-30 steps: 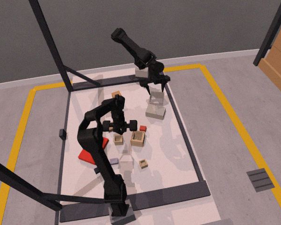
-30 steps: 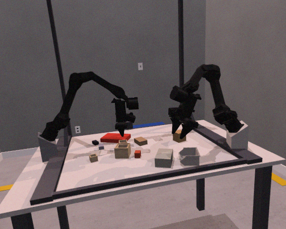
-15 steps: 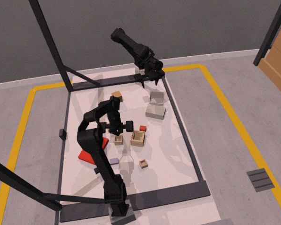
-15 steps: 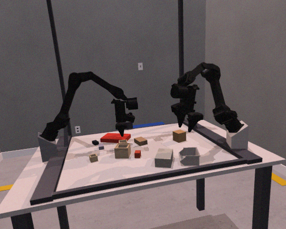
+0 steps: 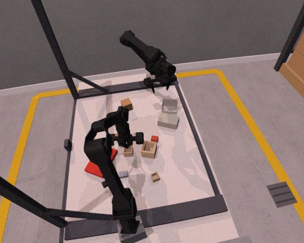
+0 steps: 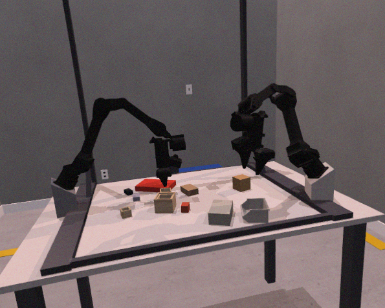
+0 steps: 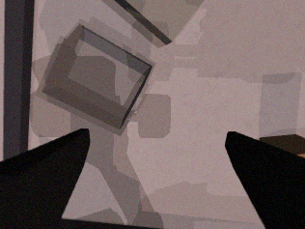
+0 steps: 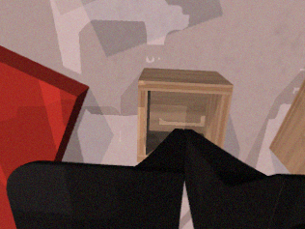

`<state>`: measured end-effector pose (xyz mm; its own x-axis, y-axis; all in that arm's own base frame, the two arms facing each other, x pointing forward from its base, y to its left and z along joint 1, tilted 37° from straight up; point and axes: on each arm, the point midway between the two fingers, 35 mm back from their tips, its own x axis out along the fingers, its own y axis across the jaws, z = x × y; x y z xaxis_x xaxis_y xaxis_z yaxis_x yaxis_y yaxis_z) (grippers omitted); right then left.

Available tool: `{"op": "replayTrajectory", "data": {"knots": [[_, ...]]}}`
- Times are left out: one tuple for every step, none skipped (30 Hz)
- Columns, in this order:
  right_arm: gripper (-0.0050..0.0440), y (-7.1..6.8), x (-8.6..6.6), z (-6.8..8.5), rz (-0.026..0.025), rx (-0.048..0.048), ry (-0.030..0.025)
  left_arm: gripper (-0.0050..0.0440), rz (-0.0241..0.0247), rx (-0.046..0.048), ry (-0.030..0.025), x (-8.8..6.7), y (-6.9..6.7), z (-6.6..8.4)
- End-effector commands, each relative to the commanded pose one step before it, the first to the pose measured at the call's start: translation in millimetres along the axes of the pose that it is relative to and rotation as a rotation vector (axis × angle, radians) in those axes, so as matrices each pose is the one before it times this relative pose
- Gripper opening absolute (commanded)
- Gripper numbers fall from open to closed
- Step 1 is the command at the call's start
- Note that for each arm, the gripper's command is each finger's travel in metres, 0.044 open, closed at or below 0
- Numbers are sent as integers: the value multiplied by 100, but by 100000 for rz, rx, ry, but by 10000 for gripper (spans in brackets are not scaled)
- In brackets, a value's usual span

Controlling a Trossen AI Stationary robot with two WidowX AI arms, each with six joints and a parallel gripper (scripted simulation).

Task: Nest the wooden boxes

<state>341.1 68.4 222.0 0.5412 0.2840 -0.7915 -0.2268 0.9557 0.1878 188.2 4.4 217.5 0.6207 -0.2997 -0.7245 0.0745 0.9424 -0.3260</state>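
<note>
open lane between grey block [image 5: 168, 121] [image 6: 220, 212] and large wooden box [image 5: 148, 149] [image 6: 165, 202], red cube [image 5: 154, 139] [image 6: 185, 207] intruding

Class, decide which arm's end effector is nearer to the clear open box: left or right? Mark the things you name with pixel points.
Left. The left end effector [image 5: 160, 91] [image 6: 251, 171] [image 7: 158, 137] hovers just beyond the clear box [image 5: 169, 112] [image 6: 255, 217] [image 7: 82, 106]; the right one [image 5: 127, 146] [image 6: 165, 185] [image 8: 184, 131] is farther, above the middle-sized wooden box [image 5: 128, 154] [image 8: 185, 88].
</note>
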Motion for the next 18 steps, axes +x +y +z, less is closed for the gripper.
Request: {"op": "replayTrajectory", "data": {"knots": [[-50, 39, 1909, -272, -138, 214, 639, 400, 702, 1352, -1673, -458, -129, 337], [-50, 2, 88, -10, 1, 1, -1, 400, 0, 0, 0, 0, 0, 0], [-50, 0, 0, 0, 0, 0, 0, 400, 0, 0, 0, 0, 0, 0], [-50, 1, 27, 8, 18, 1, 7, 400, 0, 0, 0, 0, 0, 0], [-50, 13, 73, 15, 119, -5, 15, 400, 0, 0, 0, 0, 0, 0], [-50, 0, 0, 0, 0, 0, 0, 400, 0, 0, 0, 0, 0, 0], [-50, 0, 0, 0, 0, 0, 0, 400, 0, 0, 0, 0, 0, 0], [-50, 93, -576, 541, 8, -716, -2409, 400, 0, 0, 0, 0, 0, 0], [-50, -13, 163, 28, -3, 10, 52, 400, 0, 0, 0, 0, 0, 0], [-50, -12, 163, 27, -4, 10, 51, 400, 0, 0, 0, 0, 0, 0], [-50, -12, 163, 26, -4, 11, 51, 400, 0, 0, 0, 0, 0, 0], [-50, -12, 163, 24, -5, 12, 53, 400, 0, 0, 0, 0, 0, 0], [-50, -14, 158, 0, -9, 39, 137, 400, 0, 0, 0, 0, 0, 0], [-50, -16, 149, -39, -14, 80, 267, 400, 0, 0, 0, 0, 0, 0], [-50, -18, 140, -77, -10, 108, 398, 400, 0, 0, 0, 0, 0, 0], [24, -24, 135, -96, -4, 112, 462, 400, 0, 0, 0, 0, 0, 0], [48, -39, 132, -94, 3, 106, 452, 400, 0, 0, 0, 0, 0, 0], [72, -40, 92, -66, -16, 71, 317, 400, 0, 0, 0, 0, 0, 0]]}}
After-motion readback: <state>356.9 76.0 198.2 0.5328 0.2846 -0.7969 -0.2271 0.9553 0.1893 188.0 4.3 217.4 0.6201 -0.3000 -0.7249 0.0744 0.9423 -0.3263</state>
